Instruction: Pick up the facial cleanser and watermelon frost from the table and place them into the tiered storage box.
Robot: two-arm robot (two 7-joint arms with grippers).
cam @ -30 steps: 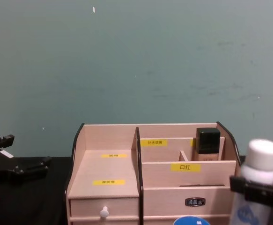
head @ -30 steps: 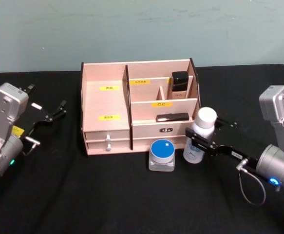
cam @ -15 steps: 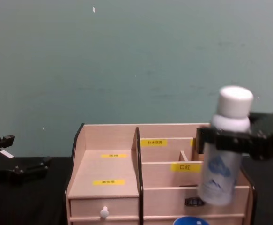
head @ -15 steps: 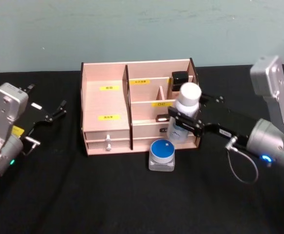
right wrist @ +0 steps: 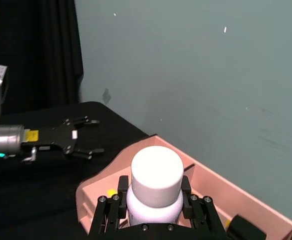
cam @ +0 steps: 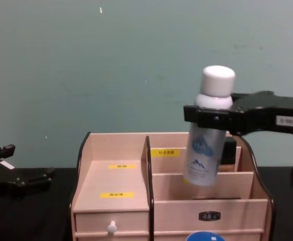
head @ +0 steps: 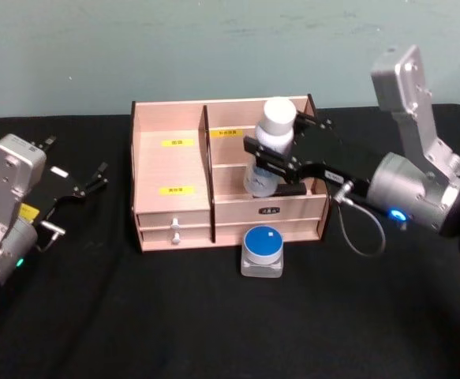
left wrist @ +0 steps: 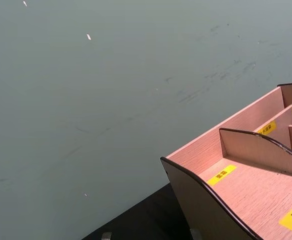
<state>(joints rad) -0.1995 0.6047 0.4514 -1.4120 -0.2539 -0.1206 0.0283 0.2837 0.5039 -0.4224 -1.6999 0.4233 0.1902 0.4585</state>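
One bottle (cam: 205, 150) clamped at the neck in the right gripper (cam: 214, 116), fingers closed on it just under the white cap. Held clear of the table (head: 214, 324), nearly upright with a slight tilt, body hanging below the fingers over the right-hand tiers of the box (head: 174, 166); touching the wood or not, impossible to tell. Just behind the gripper, in the rear compartment, a dark-capped item (cam: 230, 149). Below the gripper and nearer the robot, a blue-lidded jar (head: 262, 249) on the table, just in front of the box. Far off to that gripper's left, beyond the box, the left gripper (head: 97, 178), low over the table, fingers spread, holding nothing.
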